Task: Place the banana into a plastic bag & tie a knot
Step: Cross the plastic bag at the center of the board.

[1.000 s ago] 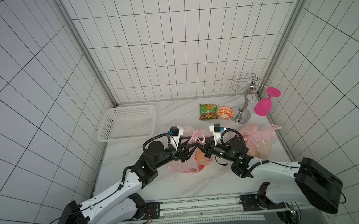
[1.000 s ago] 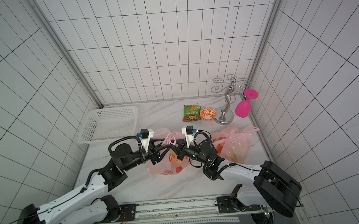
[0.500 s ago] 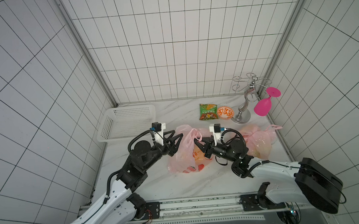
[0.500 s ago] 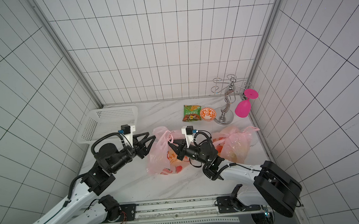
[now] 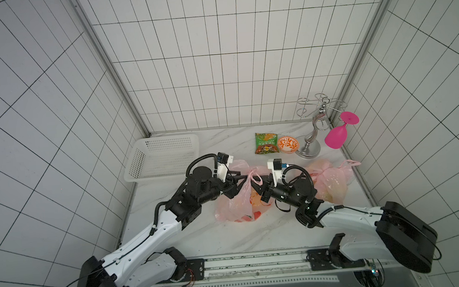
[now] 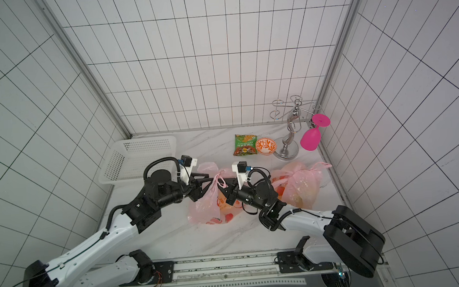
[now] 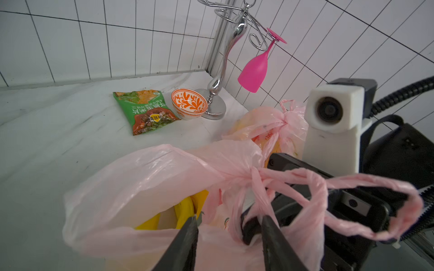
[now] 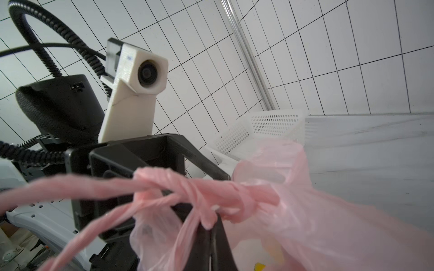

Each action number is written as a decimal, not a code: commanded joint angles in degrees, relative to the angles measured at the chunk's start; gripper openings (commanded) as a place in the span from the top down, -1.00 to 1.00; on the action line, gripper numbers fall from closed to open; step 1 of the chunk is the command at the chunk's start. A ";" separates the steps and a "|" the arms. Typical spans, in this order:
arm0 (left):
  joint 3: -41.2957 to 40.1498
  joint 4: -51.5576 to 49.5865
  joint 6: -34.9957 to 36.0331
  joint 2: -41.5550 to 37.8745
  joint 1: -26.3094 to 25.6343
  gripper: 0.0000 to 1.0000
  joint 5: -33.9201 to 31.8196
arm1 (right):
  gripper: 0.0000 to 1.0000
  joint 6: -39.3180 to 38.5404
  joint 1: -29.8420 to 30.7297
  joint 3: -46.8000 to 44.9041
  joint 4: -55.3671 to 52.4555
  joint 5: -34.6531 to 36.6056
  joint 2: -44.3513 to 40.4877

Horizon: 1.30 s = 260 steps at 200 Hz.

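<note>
The banana [image 7: 185,210] sits inside the pink plastic bag [image 5: 232,205] at mid-table. I cannot tell its long axis through the film. The bag's knot [image 7: 252,172] leans toward one o'clock. My right claw [image 8: 210,232] is pressed together, pinching the bag just beside the knot. My left claw [image 7: 229,219], at nine o'clock of the knot, stands half spread, tips at the film.

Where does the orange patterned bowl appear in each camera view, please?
In both top views: orange bowl near the back wall, right of centre.
Left wrist: beside the green packet.
Right wrist: not in it.
Shared landmark: silver rack next to the bowl.
</note>
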 commanded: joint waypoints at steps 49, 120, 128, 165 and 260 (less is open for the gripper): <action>-0.87 3.94 -0.90 2.11 -0.13 0.06 3.60 | 1.00 -3.99 0.41 0.65 6.45 -5.88 1.39; -0.59 4.12 -0.12 3.20 -1.17 0.40 4.32 | 1.00 -4.76 0.94 1.04 7.96 -9.97 2.19; -0.44 3.85 0.04 3.42 -1.14 0.49 4.22 | 1.00 -4.76 0.94 1.15 8.08 -10.44 2.37; -0.29 3.41 0.46 4.09 -1.23 0.79 3.90 | 1.00 -5.01 1.03 1.35 7.73 -11.84 2.46; -1.06 2.40 1.36 1.18 -2.03 1.00 -2.28 | 0.28 -7.21 1.03 0.01 0.56 -7.17 -2.56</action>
